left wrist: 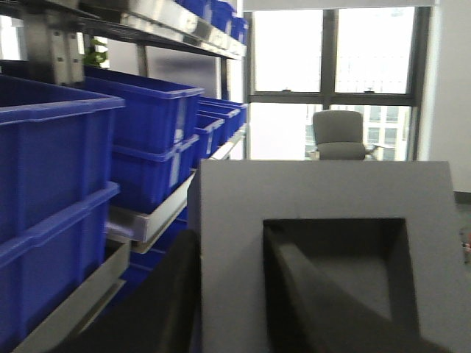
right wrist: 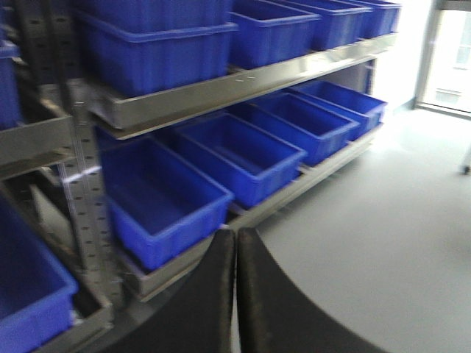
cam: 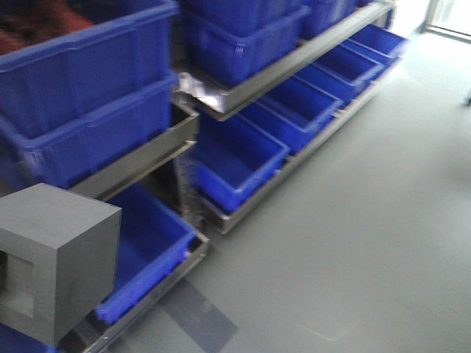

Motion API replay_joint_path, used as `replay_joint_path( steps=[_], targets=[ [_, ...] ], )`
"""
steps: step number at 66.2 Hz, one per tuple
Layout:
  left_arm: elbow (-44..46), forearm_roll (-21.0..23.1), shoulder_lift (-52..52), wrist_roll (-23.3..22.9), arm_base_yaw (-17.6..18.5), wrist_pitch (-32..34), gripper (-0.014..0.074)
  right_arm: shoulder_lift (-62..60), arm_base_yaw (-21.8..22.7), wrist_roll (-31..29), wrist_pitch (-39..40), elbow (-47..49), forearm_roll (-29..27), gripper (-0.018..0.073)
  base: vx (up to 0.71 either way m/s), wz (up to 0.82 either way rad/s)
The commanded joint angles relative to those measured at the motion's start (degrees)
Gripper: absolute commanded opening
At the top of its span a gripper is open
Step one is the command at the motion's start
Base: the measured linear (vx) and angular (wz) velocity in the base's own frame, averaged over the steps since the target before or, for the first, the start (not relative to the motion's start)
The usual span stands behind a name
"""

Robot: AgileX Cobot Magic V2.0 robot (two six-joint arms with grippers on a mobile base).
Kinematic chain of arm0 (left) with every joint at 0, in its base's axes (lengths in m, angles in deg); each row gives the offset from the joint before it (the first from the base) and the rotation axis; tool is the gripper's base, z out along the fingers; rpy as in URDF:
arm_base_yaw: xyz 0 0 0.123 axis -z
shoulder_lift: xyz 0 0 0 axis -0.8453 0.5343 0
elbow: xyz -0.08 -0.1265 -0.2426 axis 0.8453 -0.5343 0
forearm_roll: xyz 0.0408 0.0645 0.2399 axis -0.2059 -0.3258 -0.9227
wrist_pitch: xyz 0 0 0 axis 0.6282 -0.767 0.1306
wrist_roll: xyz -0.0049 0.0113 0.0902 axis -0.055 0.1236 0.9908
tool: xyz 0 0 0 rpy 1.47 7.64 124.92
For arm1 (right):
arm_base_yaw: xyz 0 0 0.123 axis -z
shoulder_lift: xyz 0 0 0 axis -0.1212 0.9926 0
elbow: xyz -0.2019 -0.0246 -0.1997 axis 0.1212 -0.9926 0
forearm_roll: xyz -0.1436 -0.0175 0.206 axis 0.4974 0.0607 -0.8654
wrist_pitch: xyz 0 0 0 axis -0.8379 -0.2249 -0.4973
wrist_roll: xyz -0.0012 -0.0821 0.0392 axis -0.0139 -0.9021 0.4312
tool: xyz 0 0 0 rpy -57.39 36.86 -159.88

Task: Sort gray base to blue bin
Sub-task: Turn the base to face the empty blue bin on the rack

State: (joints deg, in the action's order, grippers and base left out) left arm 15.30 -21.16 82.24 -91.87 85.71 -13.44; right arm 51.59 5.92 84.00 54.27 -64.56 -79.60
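Item: base [cam: 55, 257]. A matte gray block with a square recess in one face. It is held off the ground at the lower left of the front view, in front of the rack [cam: 140, 165] and just beside the low bin [cam: 147, 276]. It is not yet over any bin.

Left gripper [left wrist: 235, 301]: fingers clamped on the base. One dark finger [left wrist: 165, 309] is outside the wall and the other reaches into the recess, so the wall is pinched between them.

Right gripper [right wrist: 235, 287]: fingers pressed together with nothing between them. It faces the lower shelf.

Bins: deep blue totes in two tiers along the rack. The lower ones sit tilted and open-topped, and those in view look empty. The pictures do not show which one is the target.

Floor [cam: 353, 220]: plain gray, to the right of the rack.

Step in hand: carry. The grasp is made and the drop is pending.

Next move, as judged: bring the base over an open lower bin, clear of the shelf edge above, lower it inside the rim, then part the left fingers.

Risk: with only one wall pinched, the block may swing or slip.
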Motion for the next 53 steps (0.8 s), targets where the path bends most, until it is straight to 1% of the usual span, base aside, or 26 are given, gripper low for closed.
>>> replay_joint_path(
  steps=[1,53],
  targets=[
    [1.69,0.47,0.34,-0.21,0.17,6.35,-0.0006,-0.66,0.26,-0.31,4.28,-0.83,0.35,-0.0009,0.19,0.82],
    [1.69,0.47,0.34,-0.21,0.17,6.35,-0.0006,-0.66,0.26,-0.31,4.28,-0.83,0.35,-0.0009,0.16,0.78]
  ],
)
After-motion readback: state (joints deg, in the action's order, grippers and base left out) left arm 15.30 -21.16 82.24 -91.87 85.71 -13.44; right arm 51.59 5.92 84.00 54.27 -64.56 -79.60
